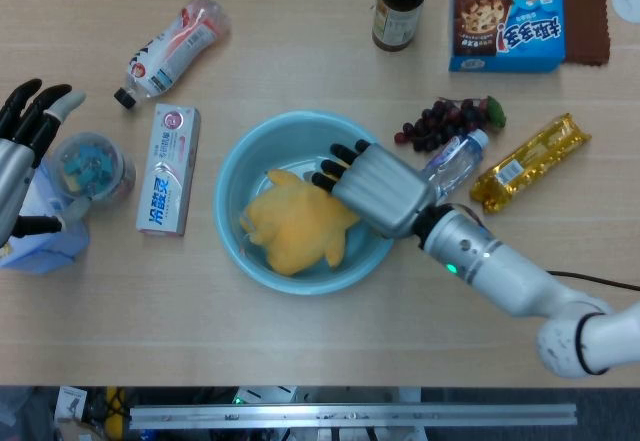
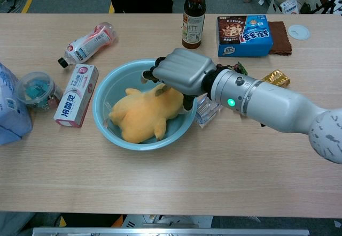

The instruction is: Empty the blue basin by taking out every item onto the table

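Matt pale wood table [image 1: 300, 351], smooth glossy plastic blue basin [image 1: 240, 166], soft plush yellow toy [image 1: 290, 226], ribbed metallic right hand [image 1: 375, 189]
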Controlling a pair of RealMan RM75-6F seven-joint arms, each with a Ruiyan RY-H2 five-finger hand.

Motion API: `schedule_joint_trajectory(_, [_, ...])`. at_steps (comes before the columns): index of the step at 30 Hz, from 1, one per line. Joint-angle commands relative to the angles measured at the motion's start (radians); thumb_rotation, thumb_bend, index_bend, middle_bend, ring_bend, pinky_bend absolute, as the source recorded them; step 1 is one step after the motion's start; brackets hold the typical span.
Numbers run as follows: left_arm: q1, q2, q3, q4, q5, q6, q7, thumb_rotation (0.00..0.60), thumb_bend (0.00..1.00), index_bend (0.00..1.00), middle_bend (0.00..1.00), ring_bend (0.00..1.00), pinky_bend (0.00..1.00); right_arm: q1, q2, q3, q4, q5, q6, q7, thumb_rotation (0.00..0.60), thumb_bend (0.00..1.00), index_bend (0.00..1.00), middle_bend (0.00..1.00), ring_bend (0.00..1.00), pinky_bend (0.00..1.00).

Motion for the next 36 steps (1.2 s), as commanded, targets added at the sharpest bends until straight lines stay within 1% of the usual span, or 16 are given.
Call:
schedule_joint_trajectory(1, [0.013, 0.007, -0.007, 0.003, 0.009, 0.004, -0.016, 0.482, 0.22, 0.07, 0.10, 0.05, 0.28, 0.048, -0.052, -0.006, 0.041, 0.055, 0.016, -0.036, 0.600, 0.00, 0.20, 0.30, 0.19, 0.38])
schedule_joint_trajectory(10, [0.042, 0.030, -0.022, 0.010, 0.027, -0.012, -0.071, 0.482, 0.22, 0.07, 0.10, 0.06, 0.28, 0.145, -0.139, -0.026, 0.124, 0.189, 0.045, -0.112, 0.600, 0.00, 0.20, 0.30, 0.19, 0.38])
schedule_joint_trajectory(15, [0.054, 0.031, -0.028, 0.019, 0.040, -0.018, -0.088, 0.481, 0.22, 0.07, 0.10, 0.05, 0.28, 0.189, -0.167, -0.042, 0.151, 0.252, 0.072, -0.160, 0.600, 0.00, 0.20, 0.30, 0.19, 0.38])
schedule_joint_trajectory(17, [0.058, 0.033, -0.031, 0.020, 0.046, -0.022, -0.094, 0.483, 0.22, 0.07, 0.10, 0.05, 0.29, 0.203, -0.181, -0.045, 0.163, 0.267, 0.082, -0.166, 0.600, 0.01, 0.22, 0.32, 0.20, 0.38])
schedule_joint_trajectory(18, [0.060, 0.033, -0.033, 0.020, 0.049, -0.022, -0.097, 0.484, 0.22, 0.07, 0.10, 0.05, 0.29, 0.208, -0.187, -0.046, 0.169, 0.269, 0.085, -0.166, 0.600, 0.03, 0.25, 0.34, 0.22, 0.39])
schedule_joint_trajectory(19, [0.062, 0.034, -0.035, 0.021, 0.052, -0.022, -0.101, 0.483, 0.22, 0.07, 0.10, 0.05, 0.29, 0.213, -0.193, -0.045, 0.176, 0.270, 0.088, -0.161, 0.600, 0.07, 0.32, 0.38, 0.26, 0.42])
schedule_joint_trajectory(20, [0.065, 0.035, -0.036, 0.021, 0.054, -0.022, -0.103, 0.483, 0.22, 0.07, 0.10, 0.05, 0.28, 0.216, -0.198, -0.044, 0.184, 0.267, 0.090, -0.154, 0.600, 0.10, 0.36, 0.41, 0.29, 0.45])
schedule_joint_trajectory(21, [0.067, 0.036, -0.038, 0.021, 0.055, -0.022, -0.104, 0.483, 0.22, 0.07, 0.10, 0.05, 0.28, 0.218, -0.202, -0.044, 0.192, 0.265, 0.092, -0.149, 0.600, 0.15, 0.43, 0.45, 0.35, 0.51])
schedule_joint_trajectory(22, [0.070, 0.036, -0.040, 0.023, 0.057, -0.020, -0.103, 0.484, 0.22, 0.07, 0.10, 0.05, 0.28, 0.220, -0.208, -0.044, 0.204, 0.258, 0.096, -0.139, 0.600, 0.20, 0.48, 0.49, 0.40, 0.56])
schedule_joint_trajectory(24, [0.075, 0.036, -0.043, 0.027, 0.062, -0.016, -0.099, 0.484, 0.22, 0.07, 0.10, 0.05, 0.28, 0.219, -0.215, -0.043, 0.219, 0.243, 0.102, -0.119, 0.600, 0.25, 0.55, 0.54, 0.48, 0.65])
schedule_joint_trajectory(27, [0.082, 0.039, -0.048, 0.027, 0.062, -0.017, -0.107, 0.485, 0.22, 0.07, 0.10, 0.06, 0.28, 0.214, -0.213, -0.041, 0.221, 0.211, 0.108, -0.079, 0.600, 0.29, 0.60, 0.59, 0.55, 0.73])
schedule_joint_trajectory(30, [0.085, 0.041, -0.055, 0.029, 0.063, -0.021, -0.112, 0.485, 0.22, 0.07, 0.10, 0.05, 0.28, 0.207, -0.196, -0.041, 0.205, 0.172, 0.112, -0.040, 0.600, 0.33, 0.63, 0.61, 0.60, 0.78])
schedule_joint_trajectory(32, [0.087, 0.040, -0.059, 0.029, 0.067, -0.023, -0.111, 0.484, 0.22, 0.07, 0.10, 0.05, 0.28, 0.202, -0.179, -0.039, 0.185, 0.150, 0.116, -0.015, 0.600, 0.34, 0.64, 0.61, 0.61, 0.79])
schedule_joint_trajectory(36, [0.088, 0.039, -0.069, 0.025, 0.070, -0.025, -0.109, 0.484, 0.22, 0.07, 0.10, 0.06, 0.28, 0.191, -0.138, -0.029, 0.132, 0.096, 0.132, 0.031, 0.600, 0.34, 0.64, 0.61, 0.61, 0.79])
